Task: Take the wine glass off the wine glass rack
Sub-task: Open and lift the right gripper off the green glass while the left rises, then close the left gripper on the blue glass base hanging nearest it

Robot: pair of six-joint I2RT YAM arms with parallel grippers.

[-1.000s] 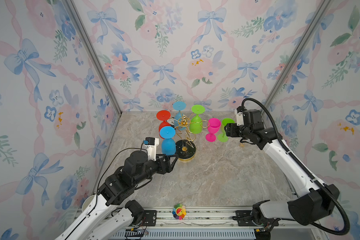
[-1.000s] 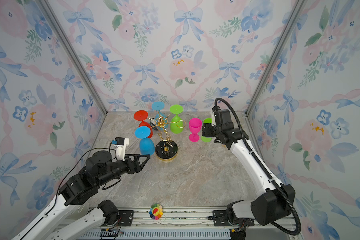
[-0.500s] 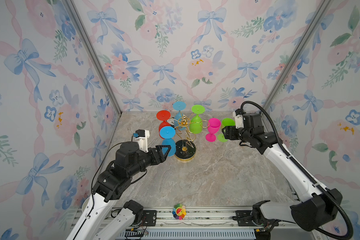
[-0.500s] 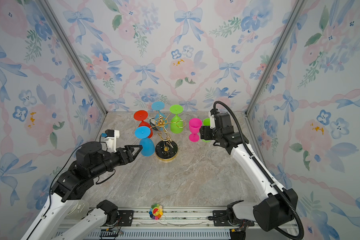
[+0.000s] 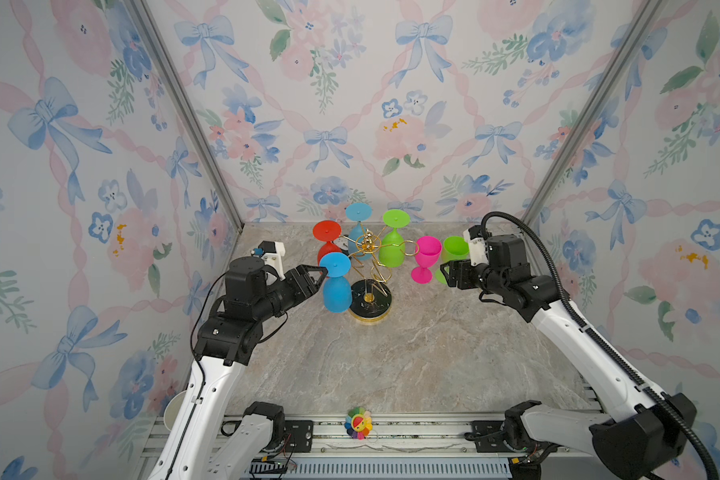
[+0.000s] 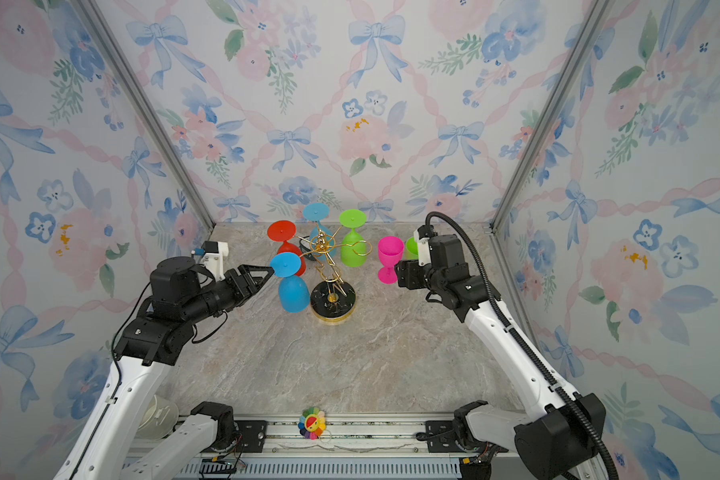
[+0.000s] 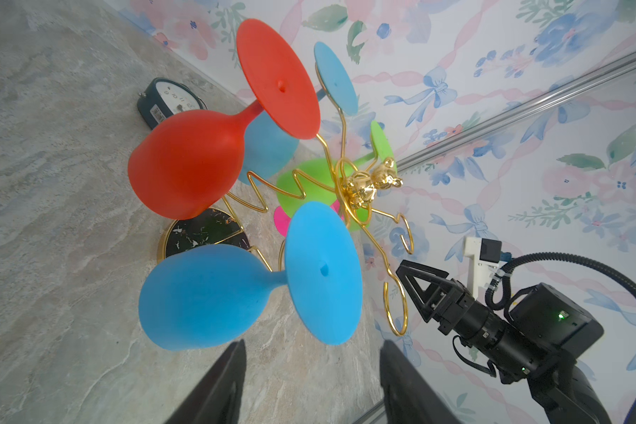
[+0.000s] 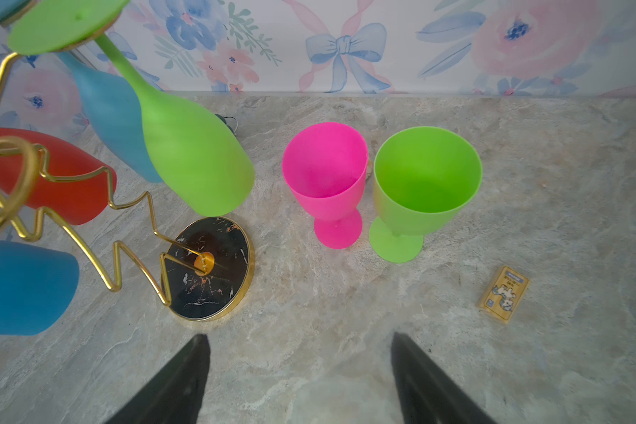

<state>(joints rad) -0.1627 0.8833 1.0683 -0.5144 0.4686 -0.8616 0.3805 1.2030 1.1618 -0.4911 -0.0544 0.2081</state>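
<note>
The wine glass rack [image 5: 370, 306] [image 6: 333, 302] [image 8: 208, 270] is a gold wire stand on a round black base. A blue wine glass [image 5: 336, 293] [image 6: 292, 293] [image 7: 199, 297] hangs upside down on its near left arm. Red [image 5: 327, 232], light blue [image 5: 358, 212] and green [image 5: 393, 253] glasses hang behind it. My left gripper [image 5: 323, 272] [image 6: 269, 272] [image 7: 313, 343] is open, its tips level with the blue glass's foot [image 7: 322, 271] and just short of it. Nothing sits between the jaws. My right gripper [image 5: 447, 276] [image 6: 400, 276] [image 8: 300, 337] is open and empty, right of the rack.
A pink glass [image 5: 427, 257] [image 8: 325, 176] and a green glass [image 5: 454, 249] [image 8: 425, 180] stand upright on the marble table beside the right gripper. A small clock [image 7: 169, 99] lies behind the rack. A yellow card [image 8: 503, 293] lies at the right, a flower toy [image 5: 359, 422] on the front rail.
My left gripper rose from the blue glass's bowl to the height of its foot, moved further in over the table, and its jaws narrowed. The right gripper barely shifted.
</note>
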